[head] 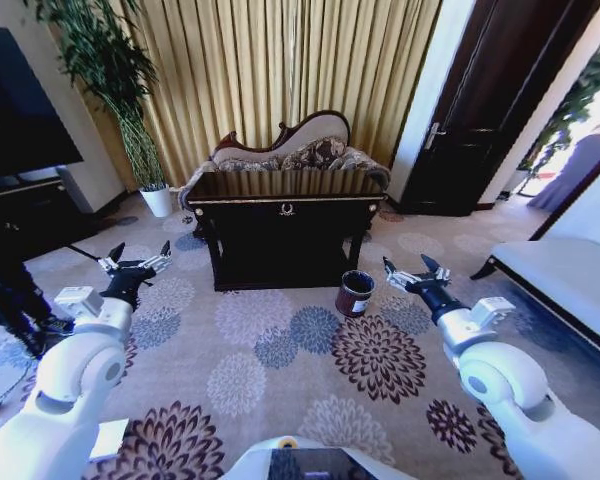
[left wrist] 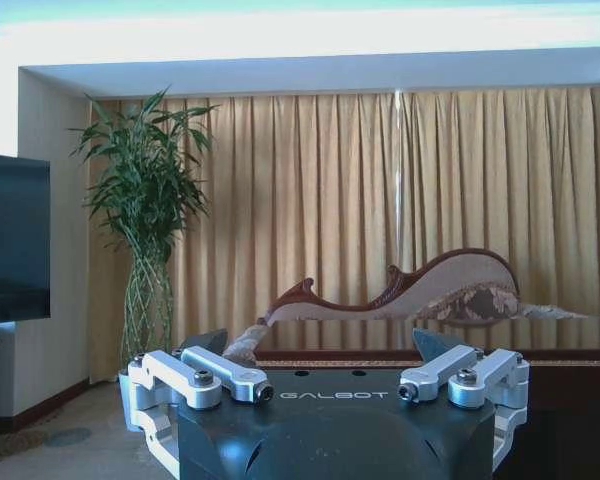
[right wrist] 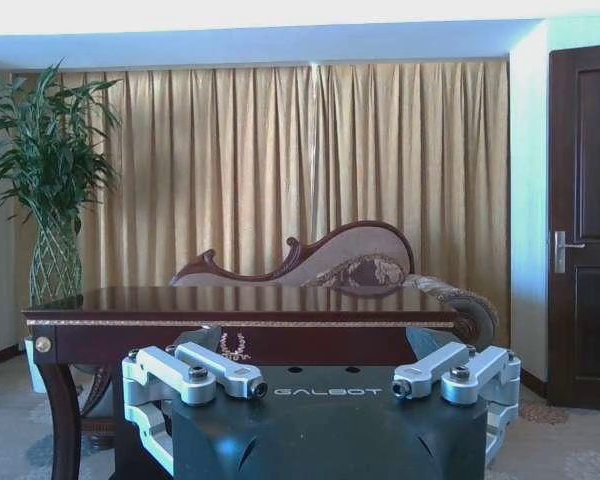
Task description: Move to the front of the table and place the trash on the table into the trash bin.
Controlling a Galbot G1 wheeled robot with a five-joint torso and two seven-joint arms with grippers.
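Table (head: 285, 205) ahead across open carpet (head: 280, 350) (bin (head: 355, 293) at right corner).

One worktop (head: 285, 187) stands ahead — dark, with gold trim — and one trash bin (head: 355, 293) sits on the carpet by its front right corner. Two grippers reach forward: the left gripper (head: 135, 262) and the right gripper (head: 413, 271), each with its jaws spread. Two sofas (head: 298, 147), one potted plant (head: 120, 90), one dark door (head: 480, 120) — no more of any.
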